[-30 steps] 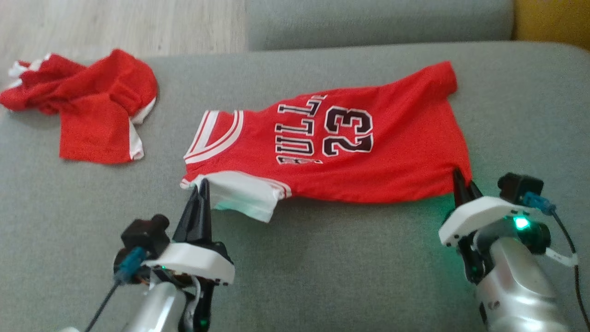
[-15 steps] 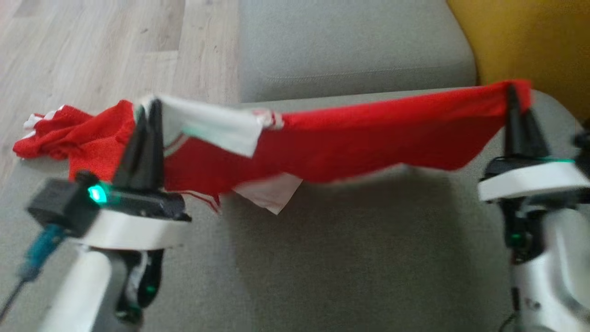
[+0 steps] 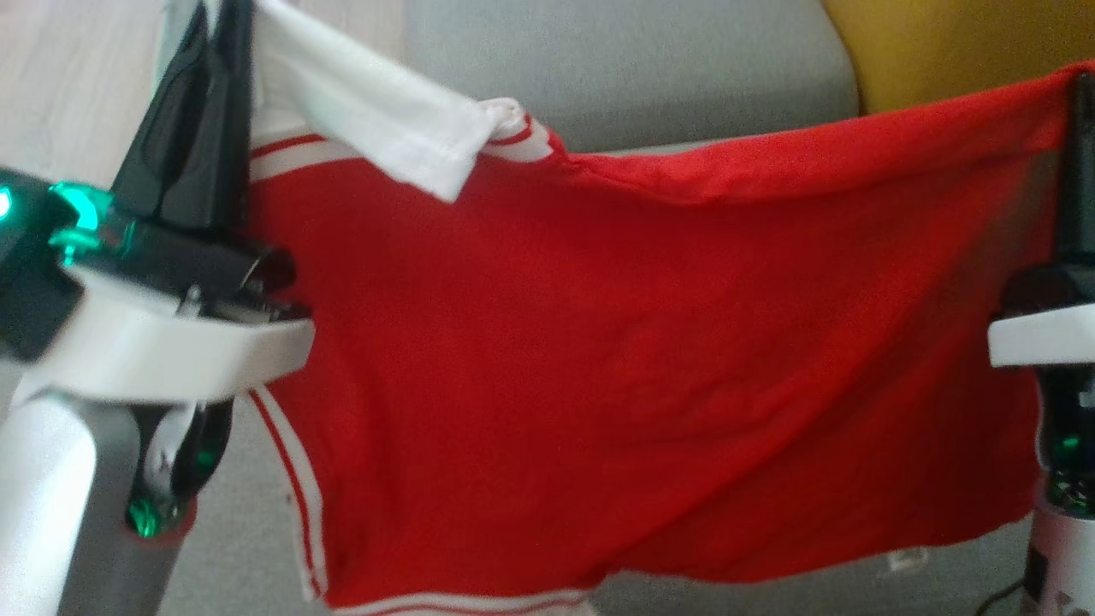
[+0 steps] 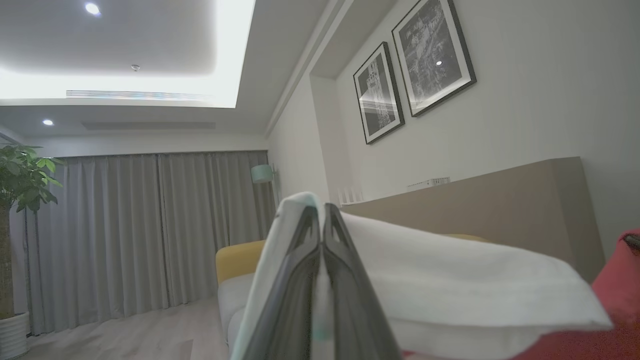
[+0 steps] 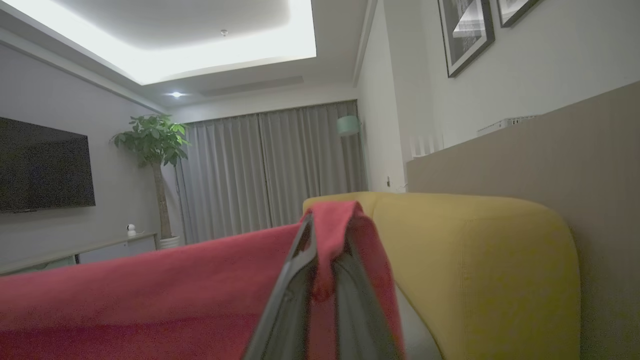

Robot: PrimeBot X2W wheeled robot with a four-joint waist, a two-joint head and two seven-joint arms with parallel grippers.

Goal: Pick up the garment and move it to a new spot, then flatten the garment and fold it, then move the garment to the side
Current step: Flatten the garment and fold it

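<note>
The garment (image 3: 616, 342) is a red jersey with white trim, hanging in the air as a wide sheet stretched between both grippers. My left gripper (image 3: 224, 34) at the upper left is shut on the white sleeve end (image 4: 440, 285). At the far right edge my right gripper (image 3: 1080, 94) is shut on the garment's red corner (image 5: 340, 225). The cloth sags between them, and its striped hem (image 3: 462, 603) drops to the bottom of the head view. In each wrist view the fingers (image 4: 322, 260) (image 5: 320, 280) point upward with cloth draped over the tips.
A grey sofa seat (image 3: 650, 77) lies behind the hanging cloth, with a yellow cushion (image 3: 949, 43) at the upper right and wood floor (image 3: 77, 85) at the upper left. The wrist views show a yellow sofa arm (image 5: 475, 250), curtains, a plant and a wall with pictures.
Both grippers have lifted the garment off the sofa seat and raised it until it hangs close before the head camera. The head view has also shifted.
</note>
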